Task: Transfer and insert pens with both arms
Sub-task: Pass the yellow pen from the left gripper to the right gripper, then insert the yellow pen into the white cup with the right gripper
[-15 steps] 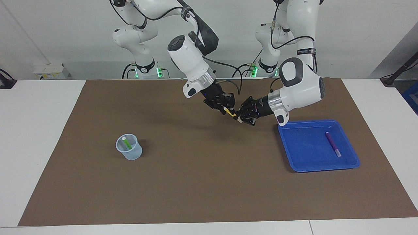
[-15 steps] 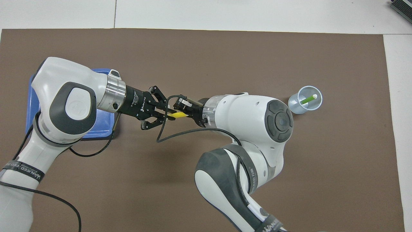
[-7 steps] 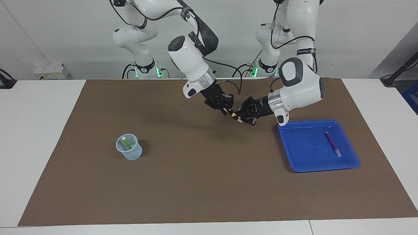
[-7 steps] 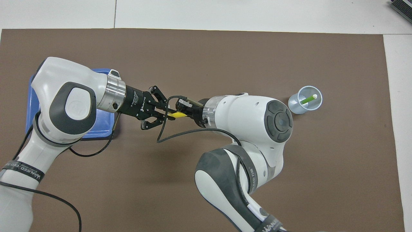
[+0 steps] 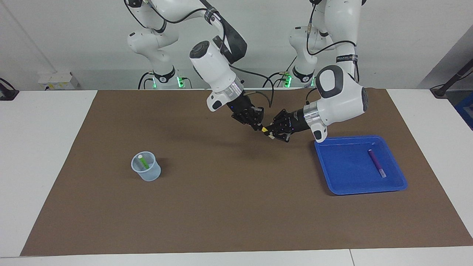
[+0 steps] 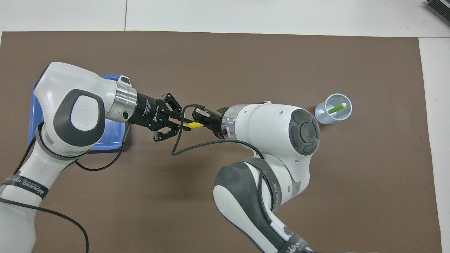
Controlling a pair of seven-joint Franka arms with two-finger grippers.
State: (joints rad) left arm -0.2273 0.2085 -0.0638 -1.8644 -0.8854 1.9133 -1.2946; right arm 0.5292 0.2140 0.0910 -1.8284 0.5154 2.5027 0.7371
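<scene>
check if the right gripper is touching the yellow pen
Touching. The overhead view shows the right gripper shut on one end of the slim yellow pen, whose other end the left gripper holds.

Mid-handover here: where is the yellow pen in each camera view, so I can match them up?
Facing view: the yellow pen is in the air over the brown mat, between the right gripper and left gripper, beside the blue tray.
Overhead view: the yellow pen is mid-picture between the left gripper and the right gripper.
Shared landmark: the cup holding the green pen.
</scene>
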